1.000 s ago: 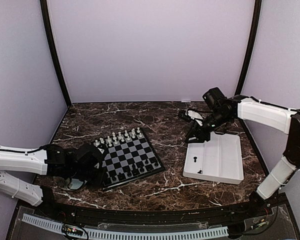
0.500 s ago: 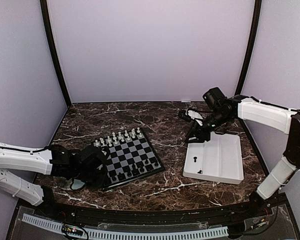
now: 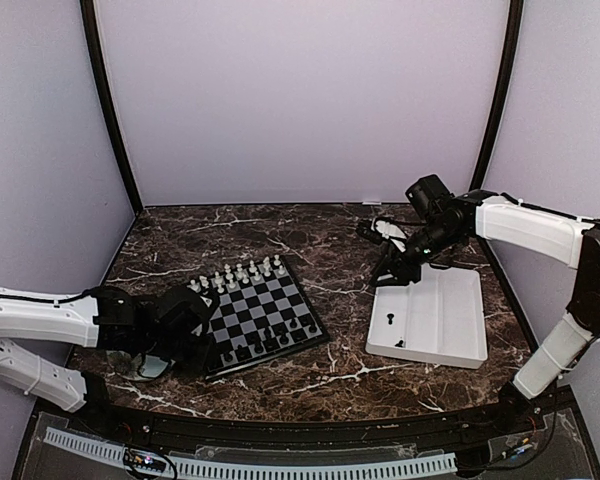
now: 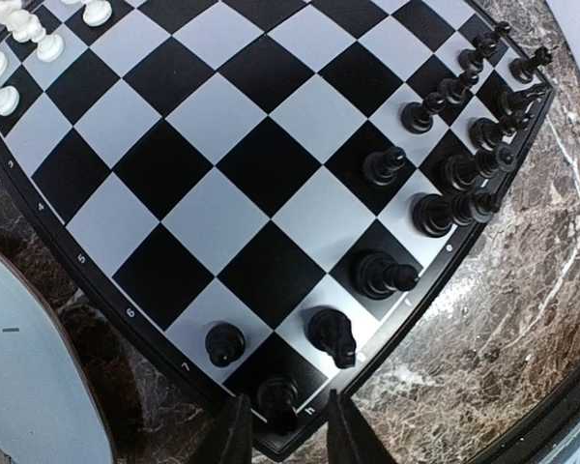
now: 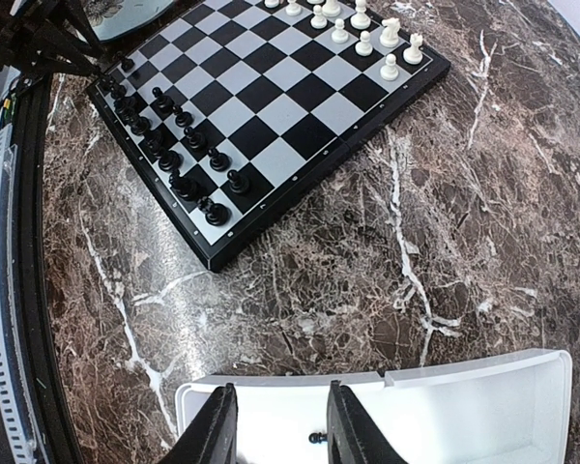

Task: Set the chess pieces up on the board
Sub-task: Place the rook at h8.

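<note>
Only its wrist view shows the left gripper (image 4: 292,435) spread astride a black piece (image 4: 276,401), tips cropped; right gripper (image 5: 275,425) spread, empty.

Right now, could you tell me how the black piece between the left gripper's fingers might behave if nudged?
This black piece stands upright on a small base, so a sideways nudge from the left gripper would probably tip it. It looks like small plastic, so it is likely very light. The board looks smooth, so it may slide easily.
</note>
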Robot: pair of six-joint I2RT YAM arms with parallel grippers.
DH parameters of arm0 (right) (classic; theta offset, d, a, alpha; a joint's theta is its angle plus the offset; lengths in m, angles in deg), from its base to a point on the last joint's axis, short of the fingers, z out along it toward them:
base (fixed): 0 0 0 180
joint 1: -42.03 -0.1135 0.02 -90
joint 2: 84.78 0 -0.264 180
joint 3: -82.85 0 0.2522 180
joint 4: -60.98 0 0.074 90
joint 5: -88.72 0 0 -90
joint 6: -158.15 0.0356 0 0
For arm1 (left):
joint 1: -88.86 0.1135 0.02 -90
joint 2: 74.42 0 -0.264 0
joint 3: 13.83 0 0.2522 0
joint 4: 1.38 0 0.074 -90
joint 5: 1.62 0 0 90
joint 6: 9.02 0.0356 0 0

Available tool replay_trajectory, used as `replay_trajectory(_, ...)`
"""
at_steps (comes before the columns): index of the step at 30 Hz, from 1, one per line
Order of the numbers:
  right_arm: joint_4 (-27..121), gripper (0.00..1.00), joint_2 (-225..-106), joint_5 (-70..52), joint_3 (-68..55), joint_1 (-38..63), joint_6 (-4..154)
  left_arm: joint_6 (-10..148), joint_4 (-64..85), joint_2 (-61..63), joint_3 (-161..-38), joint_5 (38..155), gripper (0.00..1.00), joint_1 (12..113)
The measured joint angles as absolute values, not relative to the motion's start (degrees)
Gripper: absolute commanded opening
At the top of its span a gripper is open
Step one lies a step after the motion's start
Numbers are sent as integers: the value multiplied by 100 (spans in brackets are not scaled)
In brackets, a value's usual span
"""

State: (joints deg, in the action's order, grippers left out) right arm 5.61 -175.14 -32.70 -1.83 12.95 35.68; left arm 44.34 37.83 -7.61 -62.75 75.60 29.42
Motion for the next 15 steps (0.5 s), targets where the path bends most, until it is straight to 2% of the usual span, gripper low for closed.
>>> replay_trajectory(6, 275, 34, -17508, -3294, -183, 1407, 3104, 4429, 4260, -1345, -6633, 7589, 34, 2894)
replay_trajectory(12, 118, 24, -17302, -2687, 84, 1479, 1708, 4692, 4281, -2236, -7022, 7300, 39, 2883)
replay_trajectory(15, 80, 23, -17584, -2190, 42, 1464, 1076, 4932, 4056, -2142, -7250, 7121, 39, 2883)
